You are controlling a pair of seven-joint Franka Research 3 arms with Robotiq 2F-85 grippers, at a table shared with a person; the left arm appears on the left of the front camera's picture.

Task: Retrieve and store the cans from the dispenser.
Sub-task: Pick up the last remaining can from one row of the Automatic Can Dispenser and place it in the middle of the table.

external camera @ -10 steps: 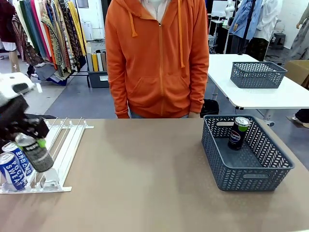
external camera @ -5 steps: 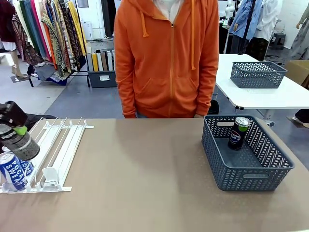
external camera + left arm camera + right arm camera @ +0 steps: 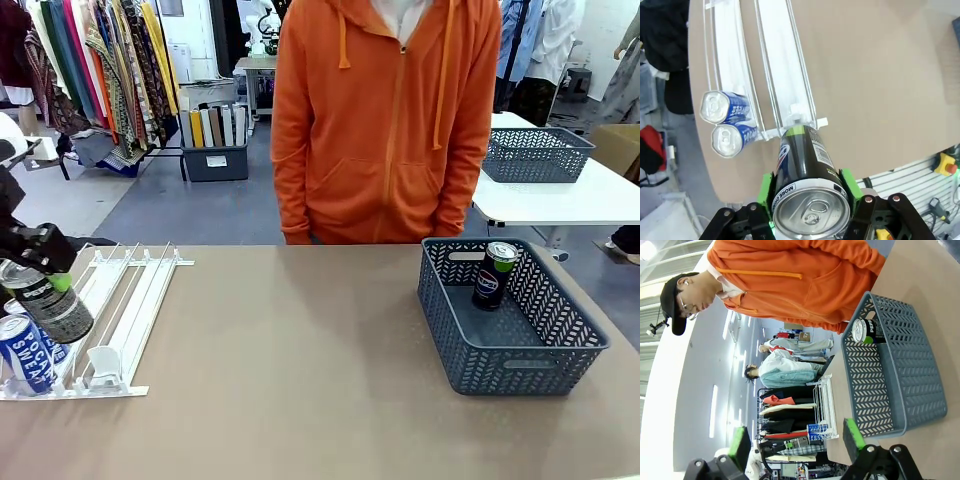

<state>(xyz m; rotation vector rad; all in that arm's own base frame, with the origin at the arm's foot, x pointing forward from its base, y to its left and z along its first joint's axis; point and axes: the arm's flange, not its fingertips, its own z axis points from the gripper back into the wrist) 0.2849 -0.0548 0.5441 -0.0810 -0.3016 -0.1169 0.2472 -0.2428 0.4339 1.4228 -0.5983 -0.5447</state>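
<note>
My left gripper (image 3: 38,278) is shut on a dark can with a green top (image 3: 57,308), holding it tilted just above the near left end of the white dispenser (image 3: 130,290). In the left wrist view the green pads (image 3: 850,184) clamp this can (image 3: 805,170) on both sides, its silver top facing the camera. Two blue-and-white cans (image 3: 26,350) lie in the dispenser's leftmost lanes (image 3: 730,122). Another dark can (image 3: 495,274) stands in the grey basket (image 3: 560,360). My right gripper (image 3: 797,440) is open and holds nothing, well short of the basket (image 3: 910,385).
A person in an orange hoodie (image 3: 390,120) stands at the far side of the table, hands down. The brown tabletop (image 3: 300,380) stretches bare between dispenser and basket. Another table with a grey basket (image 3: 535,153) stands behind on the right.
My left gripper has carried the dark can slightly up and to the left from the dispenser's near end. The person has stepped to the right.
</note>
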